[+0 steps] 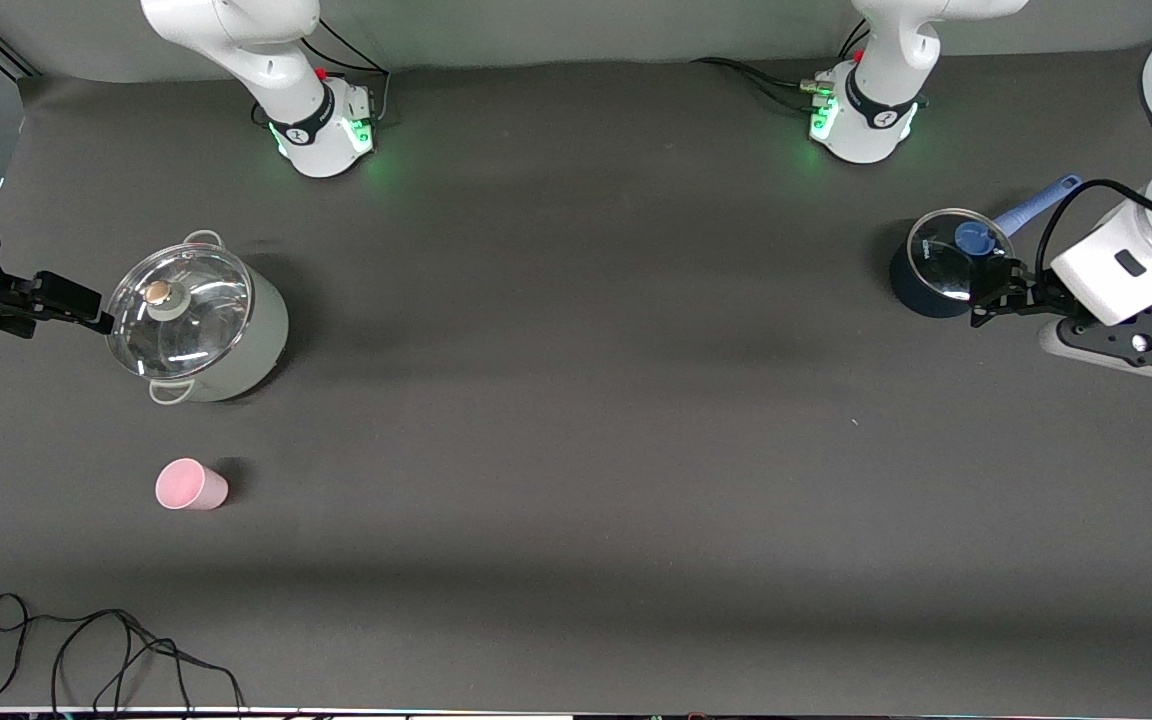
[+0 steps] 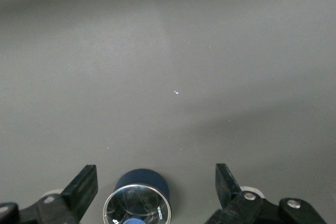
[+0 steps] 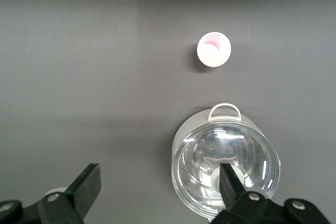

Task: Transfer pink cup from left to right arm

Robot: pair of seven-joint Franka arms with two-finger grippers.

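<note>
Both jaws spread wide and empty; pink cup [image 1: 191, 485] stands free on the bench [image 1: 576, 450].

Front view: pink cup upright toward the right arm's end of the bench, nearer the camera than the pale green lidded pot [image 1: 198, 330], apart from it. Right jaws [image 1: 61, 300] released, hanging high above the level of that pot's glass lid. Left jaws [image 1: 1011, 290] released, high above the small dark blue pot [image 1: 936, 265] with its glass lid and blue knob; a blue handle [image 1: 1036, 208] shows by it. A black cable [image 1: 106, 640] lies at the bench edge nearest the camera.
Left wrist view: left jaws [image 2: 156, 187] gape over the dark blue pot [image 2: 140, 200]; nothing between the fingers [image 2: 84, 184].
Right wrist view: right jaws [image 3: 160, 184] released, one finger [image 3: 231, 182] over the green pot's lid [image 3: 226, 169]; pink cup [image 3: 213, 49] upright on bare bench, near the pot's loop handle [image 3: 224, 110], not touching.
</note>
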